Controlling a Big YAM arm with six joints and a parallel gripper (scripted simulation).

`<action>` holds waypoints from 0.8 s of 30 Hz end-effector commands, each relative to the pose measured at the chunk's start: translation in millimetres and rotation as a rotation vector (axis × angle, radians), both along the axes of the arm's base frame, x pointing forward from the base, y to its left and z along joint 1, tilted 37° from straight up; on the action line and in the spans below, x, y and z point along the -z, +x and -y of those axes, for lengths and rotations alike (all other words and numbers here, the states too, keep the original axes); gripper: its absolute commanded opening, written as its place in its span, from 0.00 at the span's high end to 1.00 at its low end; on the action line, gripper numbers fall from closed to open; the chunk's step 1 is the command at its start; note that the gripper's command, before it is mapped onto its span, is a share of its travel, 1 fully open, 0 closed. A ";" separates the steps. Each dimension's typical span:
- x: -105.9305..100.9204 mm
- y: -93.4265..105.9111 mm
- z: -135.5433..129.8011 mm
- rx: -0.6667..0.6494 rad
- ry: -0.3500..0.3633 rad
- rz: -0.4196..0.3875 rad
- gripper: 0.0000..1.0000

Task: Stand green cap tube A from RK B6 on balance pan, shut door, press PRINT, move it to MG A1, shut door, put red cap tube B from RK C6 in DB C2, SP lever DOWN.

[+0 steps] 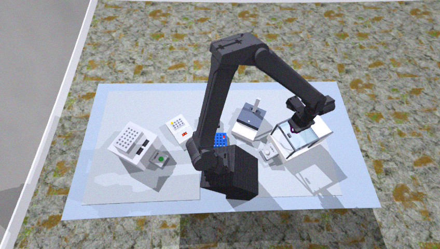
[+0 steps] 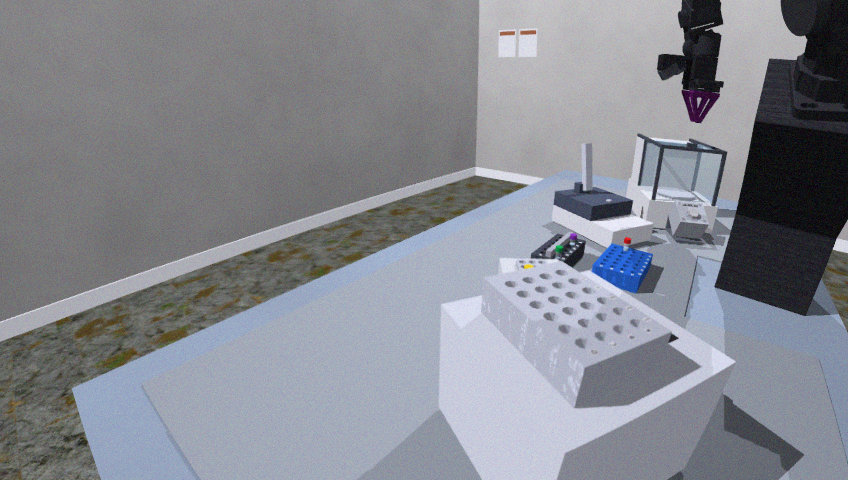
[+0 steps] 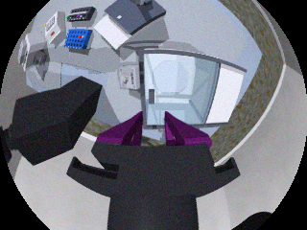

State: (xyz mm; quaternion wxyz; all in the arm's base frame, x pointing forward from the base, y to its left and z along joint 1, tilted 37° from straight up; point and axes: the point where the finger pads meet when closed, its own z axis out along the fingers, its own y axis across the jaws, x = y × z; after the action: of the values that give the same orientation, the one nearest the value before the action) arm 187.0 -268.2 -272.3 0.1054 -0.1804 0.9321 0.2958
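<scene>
My gripper (image 1: pixel 294 132) (image 2: pixel 698 120) (image 3: pixel 153 115) is partly open and empty, above the balance (image 1: pixel 324 126) (image 3: pixel 227 96). The door's dark handle (image 1: pixel 289 135) (image 3: pixel 152 96) is by the front edge and the pane covers the top; the door looks shut. No tube shows on the pan (image 2: pixel 678 194) (image 3: pixel 173 77). The green-capped tube A (image 2: pixel 559 249) stands in the black magnet block, beside a purple-capped tube (image 2: pixel 573 236); its exact bore and depth are unclear. Red-capped tube B (image 1: pixel 223 136) (image 2: pixel 627 240) (image 3: pixel 80 36) is in the blue rack (image 2: pixel 615 278). The SP lever (image 1: pixel 256 105) (image 2: pixel 586 166) stands up.
The dry block (image 1: pixel 176 133) holds a yellow-capped tube (image 1: pixel 172 122) (image 2: pixel 528 267). The mixer (image 1: pixel 131 157) (image 2: pixel 505 368) stands at the left. The balance's key panel (image 3: pixel 129 77) sticks out in front, with no lit green lamp visible. The arm hides most of the magnet block in the top view.
</scene>
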 end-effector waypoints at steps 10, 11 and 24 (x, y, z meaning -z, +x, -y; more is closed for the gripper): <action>-1.9 3.6 11.8 -0.005 -0.016 0.012 0.70; -1.9 3.6 11.8 -0.005 -0.016 0.012 0.70; -1.9 3.6 11.8 -0.005 -0.016 0.012 0.70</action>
State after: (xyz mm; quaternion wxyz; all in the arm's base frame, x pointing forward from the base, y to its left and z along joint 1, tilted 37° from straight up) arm 186.3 -267.5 -271.9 0.1053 -0.1802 0.9316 0.2976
